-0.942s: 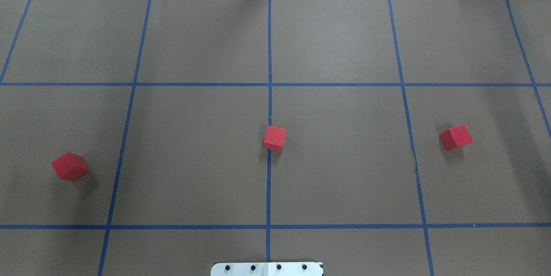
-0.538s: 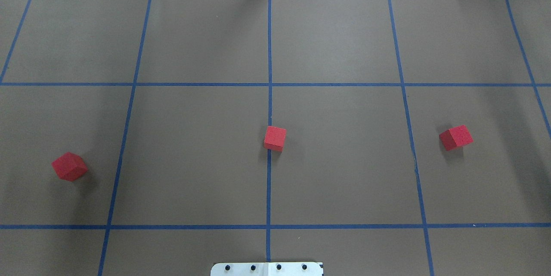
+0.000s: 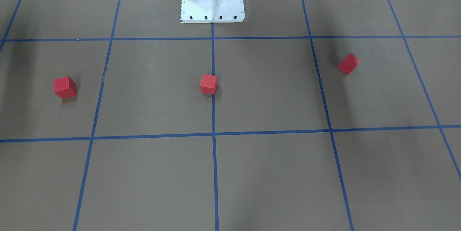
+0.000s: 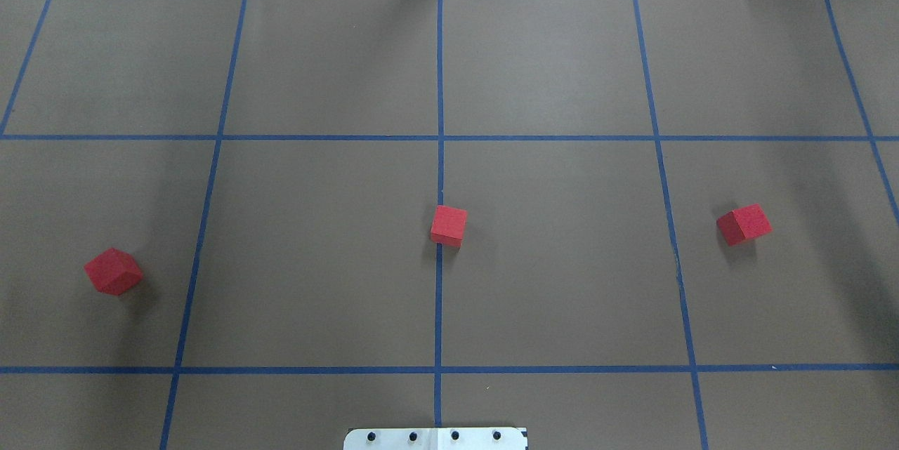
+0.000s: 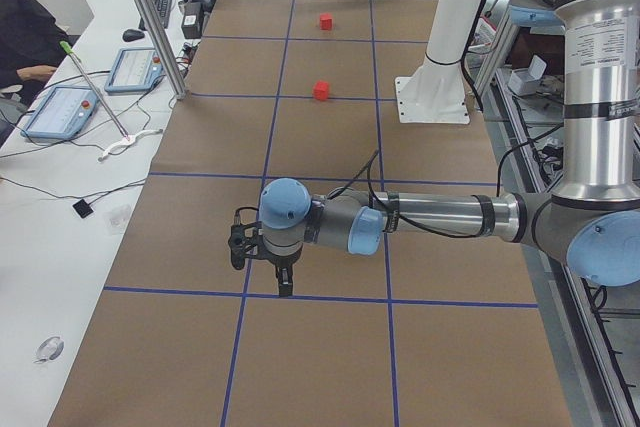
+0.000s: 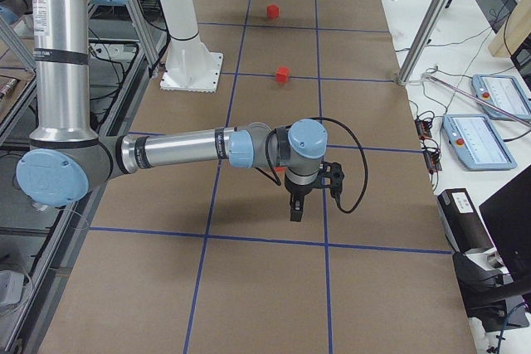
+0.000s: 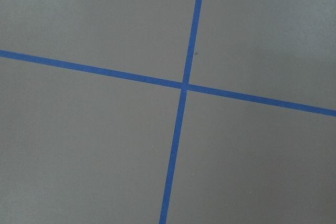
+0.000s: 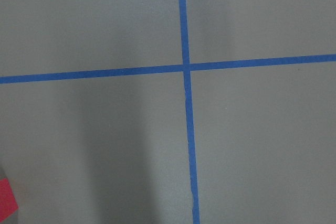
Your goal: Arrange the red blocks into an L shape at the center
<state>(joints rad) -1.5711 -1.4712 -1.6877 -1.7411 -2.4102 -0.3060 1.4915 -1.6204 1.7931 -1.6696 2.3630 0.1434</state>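
— Item: red blocks (image 3: pixel 208 84), count?
— Three. One (image 4: pixel 448 226) on your middle tape line (image 4: pixel 440 85), likely the L's anchor; one (image 4: pixel 113 271) well left of it, one (image 4: pixel 744 224) well right, one per arm.
— Fingers?
— Left fingers (image 5: pixel 284 285), right fingers (image 6: pixel 295 209): spread, you cannot tell.

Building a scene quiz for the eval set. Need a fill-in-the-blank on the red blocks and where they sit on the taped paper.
The paper holds ___ red blocks. The middle one sits on a ___ tape line. The left block and the right block lie far out to either side of it, so the L shape is ___ yet formed.
Missing words: three; blue; not.
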